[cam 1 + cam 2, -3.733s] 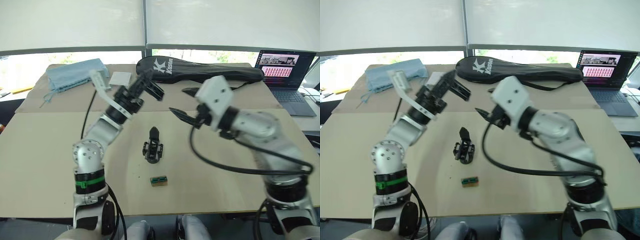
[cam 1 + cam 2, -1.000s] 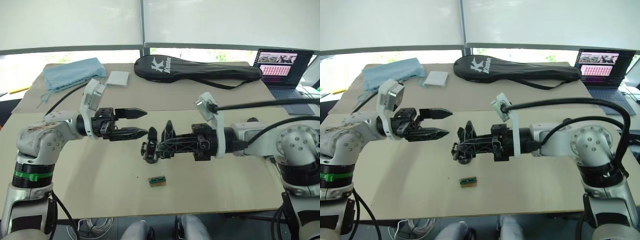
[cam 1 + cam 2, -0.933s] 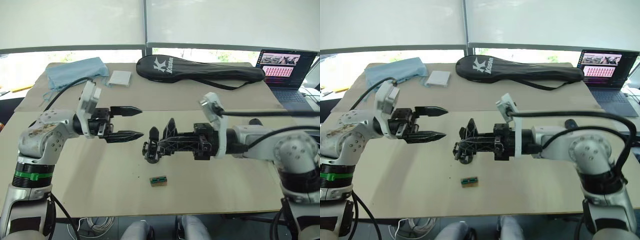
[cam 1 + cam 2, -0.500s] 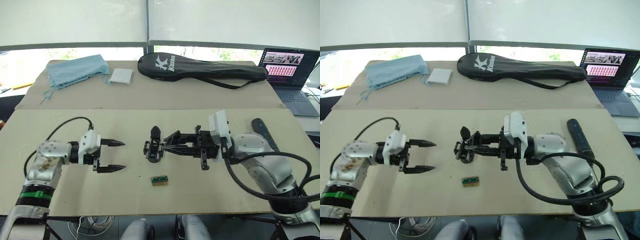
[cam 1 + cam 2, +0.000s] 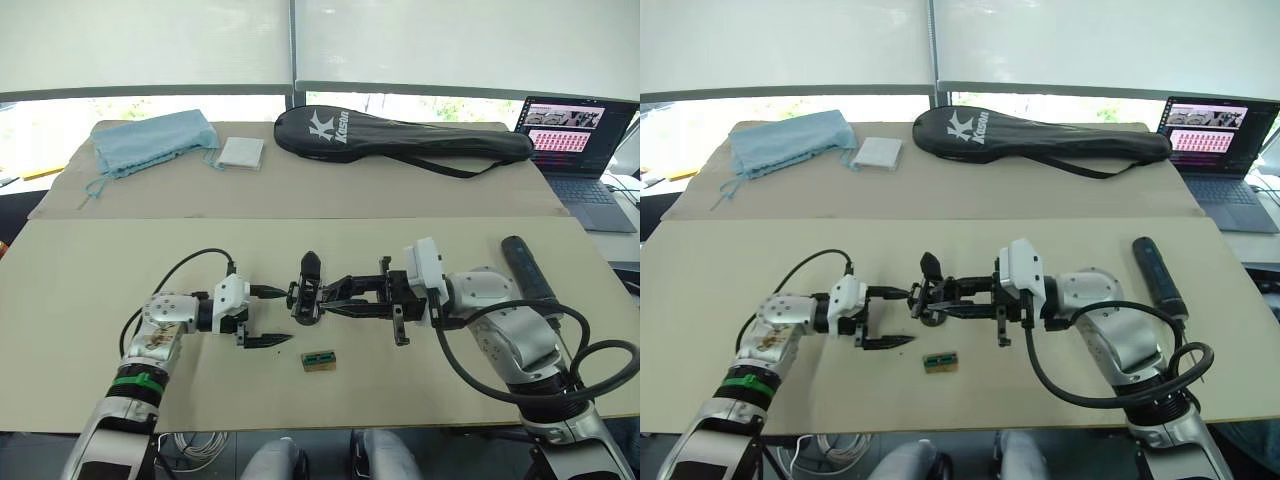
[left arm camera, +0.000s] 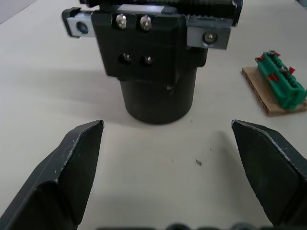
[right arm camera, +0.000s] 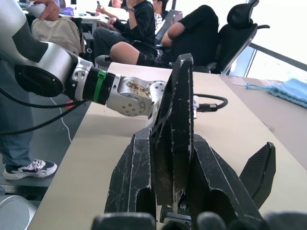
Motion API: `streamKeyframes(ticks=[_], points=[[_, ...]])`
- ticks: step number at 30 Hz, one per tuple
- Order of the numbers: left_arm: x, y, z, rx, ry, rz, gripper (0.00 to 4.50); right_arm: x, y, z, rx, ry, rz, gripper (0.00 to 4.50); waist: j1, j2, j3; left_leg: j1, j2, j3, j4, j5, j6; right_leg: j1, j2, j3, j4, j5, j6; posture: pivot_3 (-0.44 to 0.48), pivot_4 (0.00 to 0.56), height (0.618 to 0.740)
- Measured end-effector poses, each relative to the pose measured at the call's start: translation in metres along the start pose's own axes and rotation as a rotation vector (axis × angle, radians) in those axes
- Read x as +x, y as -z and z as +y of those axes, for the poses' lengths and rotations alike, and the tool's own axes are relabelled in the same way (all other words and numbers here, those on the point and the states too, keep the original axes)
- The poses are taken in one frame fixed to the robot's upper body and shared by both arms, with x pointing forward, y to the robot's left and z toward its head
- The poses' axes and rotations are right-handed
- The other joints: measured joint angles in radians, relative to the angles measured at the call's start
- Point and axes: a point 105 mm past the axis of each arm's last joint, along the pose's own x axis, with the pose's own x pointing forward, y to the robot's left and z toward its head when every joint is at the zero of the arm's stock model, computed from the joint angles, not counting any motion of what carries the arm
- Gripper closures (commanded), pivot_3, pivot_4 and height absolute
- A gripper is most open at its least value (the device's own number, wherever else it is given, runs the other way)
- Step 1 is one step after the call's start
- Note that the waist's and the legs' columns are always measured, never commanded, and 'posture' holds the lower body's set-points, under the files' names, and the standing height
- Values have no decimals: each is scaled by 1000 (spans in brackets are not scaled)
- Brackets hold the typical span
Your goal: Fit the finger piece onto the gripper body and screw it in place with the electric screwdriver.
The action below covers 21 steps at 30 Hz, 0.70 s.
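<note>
The gripper body (image 5: 306,296) stands mid-worktop, the right gripper (image 5: 318,297) holding the finger piece at it; the left gripper (image 5: 275,316), wide open and empty, waits just left. Rigid, likely light; best held at its round base.

From my station I read only a large white "K" logo with the smaller word "Kason" beside it, on the long black racket bag (image 5: 400,138).

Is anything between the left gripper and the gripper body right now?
Nothing visible. The left gripper is open, facing the gripper body across bare table; the green-and-tan box sits off to one side.
</note>
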Motion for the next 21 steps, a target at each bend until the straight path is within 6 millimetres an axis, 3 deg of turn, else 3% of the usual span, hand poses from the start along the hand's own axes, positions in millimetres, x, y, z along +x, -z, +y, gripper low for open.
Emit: streamKeyframes(ticks=[8, 21], points=[[22, -3, 11, 13, 16, -12, 0, 1, 4, 1, 17, 5, 24, 4080, 9, 0, 0, 0, -1, 0, 2, -1, 3, 0, -1, 0, 0, 1, 1, 0, 150, 740], [35, -6, 13, -22, 66, -41, 0, 1, 12, 4, 70, 24, 54, 4080, 8, 0, 0, -1, -1, 0, 3, -1, 3, 1, -1, 0, 0, 1, 2, 0, 150, 740]])
